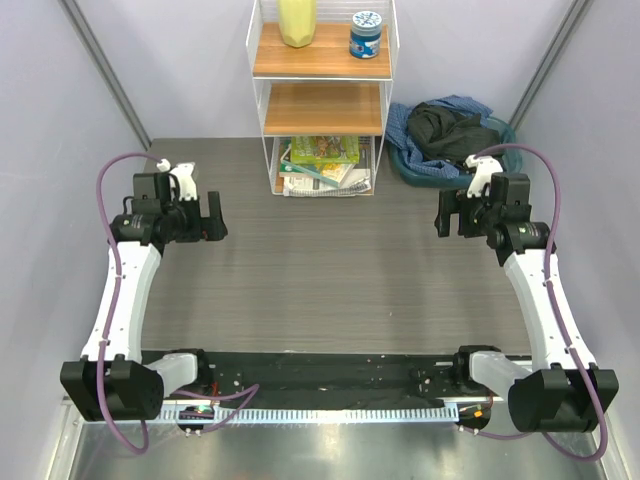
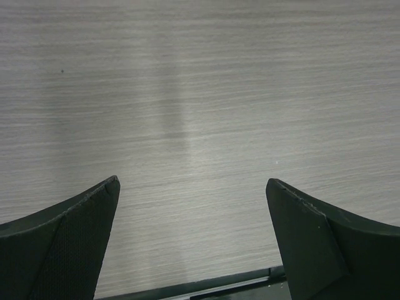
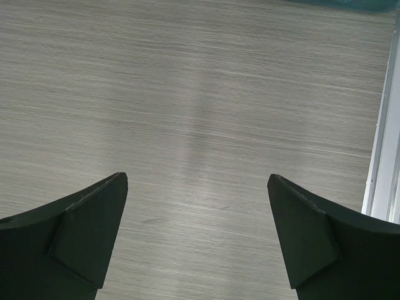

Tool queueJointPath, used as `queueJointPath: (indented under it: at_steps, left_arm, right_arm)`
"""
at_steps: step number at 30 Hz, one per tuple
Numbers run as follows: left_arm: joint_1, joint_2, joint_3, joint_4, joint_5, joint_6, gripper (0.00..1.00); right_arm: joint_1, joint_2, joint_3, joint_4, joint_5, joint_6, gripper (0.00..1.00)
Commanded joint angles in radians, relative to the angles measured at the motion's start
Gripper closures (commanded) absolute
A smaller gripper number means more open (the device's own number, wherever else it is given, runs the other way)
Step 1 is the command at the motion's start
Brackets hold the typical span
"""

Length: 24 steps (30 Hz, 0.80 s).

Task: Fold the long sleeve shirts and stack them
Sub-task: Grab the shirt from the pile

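We see the left hand (image 1: 214, 220) and right hand (image 1: 445, 215) wide open, holding nothing. Shirts (image 1: 445, 130) are balled up in the tub (image 1: 425, 180) at 1 o'clock; we can't tell their axis.

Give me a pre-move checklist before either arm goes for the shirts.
1. Left gripper open, empty: ok.
2. Right gripper open, empty: ok.
3. Shirts located, dark shirt bunched atop blue shirt in the teal basin, far right: ok.
4. A shirt laid out on the table: not ok.
5. Shirts free of each other: cannot tell.
6. Right gripper nearer the basin than the left: ok.
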Motion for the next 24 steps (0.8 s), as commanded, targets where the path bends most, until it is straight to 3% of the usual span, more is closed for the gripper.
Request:
queueJointPath:
  at_steps: [1,11,16,24]
  left_arm:
    - [0.005,-0.010,0.085,0.050,-0.007,-0.035,0.00]
    - [0.005,-0.035,0.126,0.205,-0.073,-0.098,0.00]
    - [0.005,-0.049,0.134,0.282,-0.035,-0.094,0.00]
    - [0.005,0.001,0.108,0.328,0.014,-0.111,0.00]
  right_arm:
    - [-0.003,0.042,0.082,0.025,0.036,0.032,0.00]
    - [-0.090,0.269,0.364,0.068,0.009,-0.006,0.00]
    - [-0.182,0.523,0.599,0.117,-0.020,0.013,0.00]
    - [-0.190,0.919,1.042,0.136,-0.069,0.038,0.00]
